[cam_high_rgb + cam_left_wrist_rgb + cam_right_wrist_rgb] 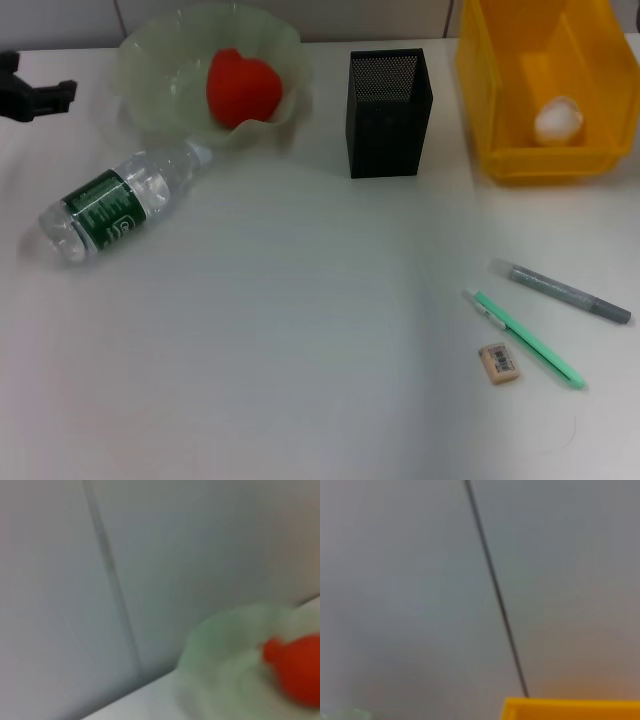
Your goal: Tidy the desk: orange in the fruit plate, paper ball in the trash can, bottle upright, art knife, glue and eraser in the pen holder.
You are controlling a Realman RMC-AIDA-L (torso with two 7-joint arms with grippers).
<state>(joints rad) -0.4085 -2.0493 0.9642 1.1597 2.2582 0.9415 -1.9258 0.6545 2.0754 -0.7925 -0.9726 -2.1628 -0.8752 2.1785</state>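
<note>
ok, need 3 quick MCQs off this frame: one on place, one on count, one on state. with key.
1. Where is the orange?
A. On the desk beside the bottle
B. In the fruit plate
C. In the trash can

2. How many small items lie loose on the desk at the robot's right front?
A. One
B. Three
C. Five

3. How is the bottle?
A. Lying on its side
B. Standing upright
C. Inside the pen holder

Key:
1 B: the orange sits inside the fruit plate.
2 B: a grey pen-like stick, a green one and the eraser.
3 A: the bottle lies flat on the desk, cap toward the plate.
</note>
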